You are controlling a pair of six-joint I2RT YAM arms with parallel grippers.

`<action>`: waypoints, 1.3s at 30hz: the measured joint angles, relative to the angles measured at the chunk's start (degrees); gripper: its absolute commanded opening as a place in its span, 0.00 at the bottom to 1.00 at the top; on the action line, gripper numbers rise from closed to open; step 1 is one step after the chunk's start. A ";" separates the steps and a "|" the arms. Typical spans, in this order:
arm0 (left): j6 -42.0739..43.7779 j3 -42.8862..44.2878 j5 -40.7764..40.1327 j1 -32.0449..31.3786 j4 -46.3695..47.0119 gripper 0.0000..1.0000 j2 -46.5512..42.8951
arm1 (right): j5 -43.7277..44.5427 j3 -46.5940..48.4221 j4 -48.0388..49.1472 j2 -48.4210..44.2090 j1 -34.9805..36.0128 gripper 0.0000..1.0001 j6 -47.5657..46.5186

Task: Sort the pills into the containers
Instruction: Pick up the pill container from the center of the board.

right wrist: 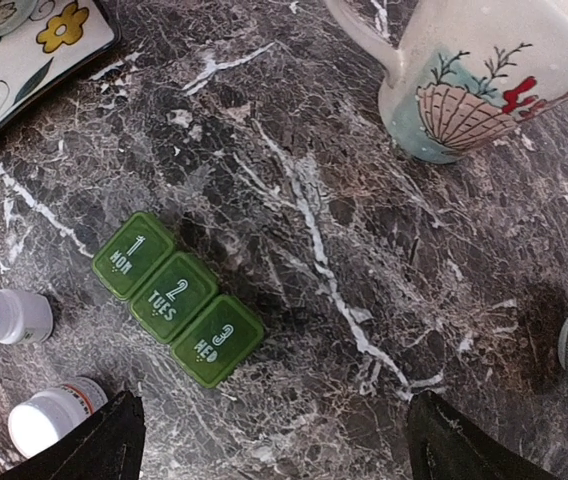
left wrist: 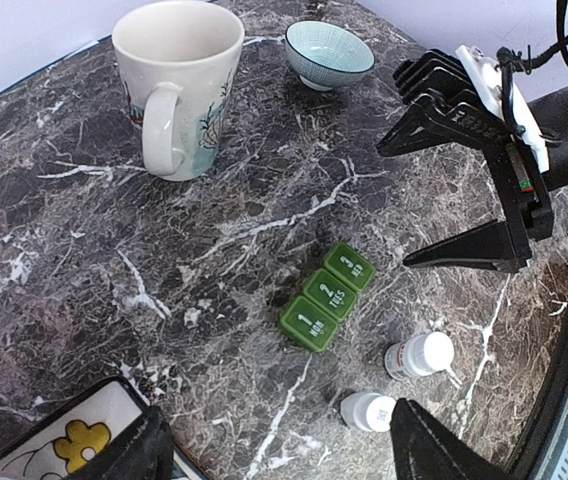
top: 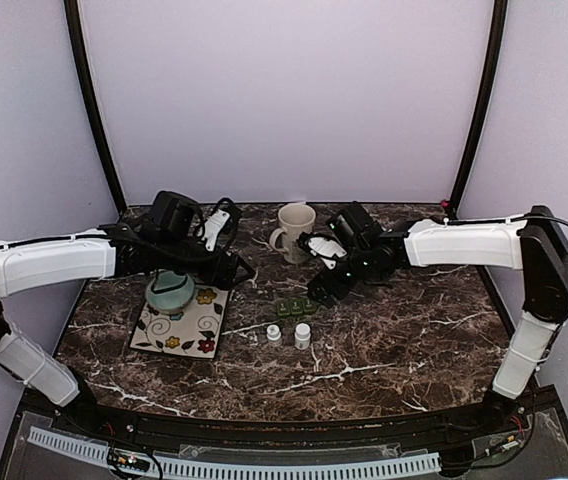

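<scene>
Nearest the front edge of the bench (top: 384, 350), about its middle, two small white capped bottles (top: 303, 335) stand close together; no loose pills show, so they are presumably inside these. Just beyond them lies the pill box (left wrist: 326, 295), a dark green strip of three joined compartments marked 1 MON, 2 TUES and 3 WED, all lids down, flat on the bench and touching nothing. Judge it light, stiff and smooth-sided: expect it to skid on this polished surface if you push a lid without steadying the strip. Take it across its narrow width. Which side the lid tabs lie on cannot be told. Your left hand (left wrist: 279, 420) hangs above the box with its fingers spread wide and nothing between them. Your right hand (right wrist: 279, 425) is likewise fully spread and empty, poised over the box from the other side. Toward the left edge sits a flowered plate (top: 189, 330). Farther back stand a cream mug (left wrist: 177, 85) and a small pale blue bowl (left wrist: 329, 52), both breakable. The bench is dark marble-patterned with white veins; behind it are plain lilac walls (top: 284, 90) and two dark poles (top: 89, 100) at the far corners.
</scene>
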 measured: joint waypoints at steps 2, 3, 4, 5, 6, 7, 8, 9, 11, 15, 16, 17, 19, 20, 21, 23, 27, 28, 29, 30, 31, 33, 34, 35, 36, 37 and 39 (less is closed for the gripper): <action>-0.35 1.18 0.55 -0.22 -0.52 0.71 1.73 | -1.44 0.90 -0.24 1.09 -0.48 0.91 -0.24; -0.55 2.14 0.83 -0.42 -1.05 0.69 2.93 | -2.21 1.20 -0.37 1.57 -0.63 0.90 -0.22; -0.70 3.19 1.07 -0.61 -1.49 0.68 4.22 | -2.69 1.38 -0.48 1.95 -0.81 0.89 -0.17; -0.68 4.37 1.20 -0.87 -2.05 0.67 5.66 | -3.34 1.42 -0.50 2.27 -1.07 0.88 -0.13; -0.74 5.60 1.33 -1.18 -2.67 0.65 7.13 | -3.69 1.42 -0.61 2.45 -1.31 0.87 0.07; -0.74 6.82 1.49 -1.46 -3.34 0.64 8.63 | -4.04 1.38 -0.70 2.51 -1.62 0.86 0.31; -0.76 7.72 1.62 -1.68 -3.87 0.63 9.79 | -4.57 1.33 -0.63 2.51 -1.99 0.85 0.55; -0.79 8.66 1.77 -1.95 -4.48 0.60 11.13 | -5.11 1.31 -0.35 2.49 -2.34 0.84 0.96; -1.09 10.19 2.10 -2.40 -5.53 0.56 13.55 | -6.27 1.16 0.24 2.49 -2.80 0.83 1.62; -1.77 12.92 2.40 -2.75 -7.85 0.45 17.75 | -8.55 1.11 0.31 2.69 -3.15 0.83 2.84; -1.84 13.77 2.58 -2.75 -8.57 0.43 18.84 | -8.83 1.11 0.31 2.89 -3.15 0.83 2.93; -2.10 14.58 2.80 -2.75 -9.14 0.42 19.93 | -9.31 1.16 0.31 3.26 -3.15 0.83 3.08; -2.27 16.00 3.50 -2.86 -10.32 0.41 21.79 | -10.12 1.29 0.24 4.24 -3.17 0.83 3.34; -2.40 16.57 3.72 -2.86 -10.93 0.40 22.53 | -10.40 1.36 0.24 4.81 -3.32 0.83 3.58; -2.43 16.87 3.98 -2.86 -11.21 0.41 23.02 | -10.73 1.38 0.22 5.25 -3.37 0.83 3.91; -2.10 17.29 4.68 -3.04 -11.87 0.44 23.71 | -11.17 1.38 0.15 5.79 -3.43 0.83 4.57; 0.24 17.20 5.55 -3.74 -11.56 0.51 23.91 | -11.43 1.33 0.57 5.73 -3.80 0.83 6.97; 1.16 17.05 5.77 -3.82 -11.10 0.52 23.91 | -11.45 1.09 0.87 5.55 -3.98 0.83 7.91; 1.95 16.81 5.88 -3.96 -10.69 0.53 23.91 | -11.43 1.01 0.92 5.46 -4.20 0.83 8.15; 2.97 16.61 5.97 -4.07 -10.51 0.54 23.91 | -11.41 0.46 1.33 4.96 -4.55 0.83 9.09; 3.67 16.52 5.99 -4.07 -10.40 0.55 23.91 | -11.32 0.07 1.38 4.55 -4.74 0.83 9.60; 5.46 16.48 6.03 -4.09 -10.01 0.56 23.91 | -11.15 -0.81 1.44 3.26 -5.25 0.83 11.10; 6.43 16.48 6.03 -4.11 -9.73 0.57 23.91 | -11.06 -1.14 1.46 2.60 -5.35 0.83 11.78; 7.41 16.48 5.97 -4.24 -9.51 0.58 23.91 | -10.84 -1.73 1.60 1.62 -5.62 0.83 12.79; 8.17 16.48 5.86 -4.35 -9.40 0.59 23.91 | -10.62 -2.12 1.60 0.83 -5.68 0.83 13.55; 9.20 16.48 5.51 -4.37 -9.20 0.59 23.91 | -10.25 -2.71 1.79 -0.15 -5.77 0.83 14.47; 10.86 16.48 4.87 -4.57 -8.85 0.59 23.96 | -9.62 -3.91 2.16 -2.23 -6.05 0.83 16.48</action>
